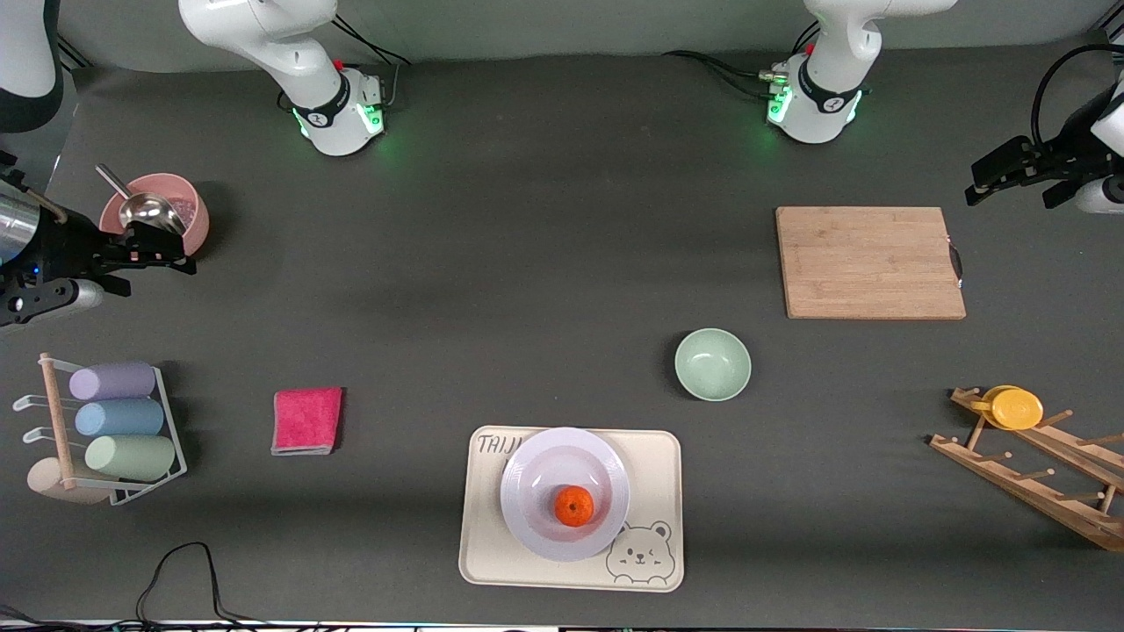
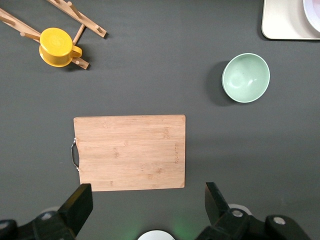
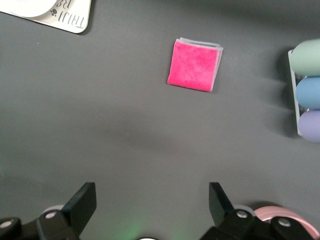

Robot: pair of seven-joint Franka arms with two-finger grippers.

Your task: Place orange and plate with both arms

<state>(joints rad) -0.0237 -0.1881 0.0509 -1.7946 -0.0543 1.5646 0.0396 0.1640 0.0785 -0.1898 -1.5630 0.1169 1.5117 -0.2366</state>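
- Front view puts the orange (image 1: 574,506) in the well of the plate (image 1: 565,506), and the plate on the cream bear tray (image 1: 654,456), low in the middle of the frame.
- Both arms wait high at the frame's edges. The left hand (image 1: 988,180) hangs at the upper right edge of the frame, over bare table (image 1: 527,263) toward the left arm's end, fingers apart and holding nothing.
- The right hand (image 1: 162,254) hangs at the frame's left edge, just beside the pink bowl (image 1: 189,211), fingers likewise apart and empty.
- Left wrist view confirms it: its two fingertips (image 2: 80,200) stand wide, with the wooden cutting board (image 2: 130,152) and the pale green bowl (image 2: 245,78) on the table below.
- Right wrist view shows the same wide gap between its fingertips (image 3: 85,197), with the pink cloth (image 3: 194,65) on the table.
- Step in hand, as I judge it: neither thing is gripped, so either the work has not begun or it is finished; I cannot tell which.
- If it is to start, the next move calls for one hand to descend on the orange and the other to take the plate's rim, without colliding over the tray.
- Containers: the pink bowl holds a metal ladle (image 1: 145,206); the green bowl is empty; a rack (image 1: 171,421) holds four pastel cups lying on their sides; a yellow cup (image 1: 1014,407) sits on the wooden peg rack (image 1: 1036,478).
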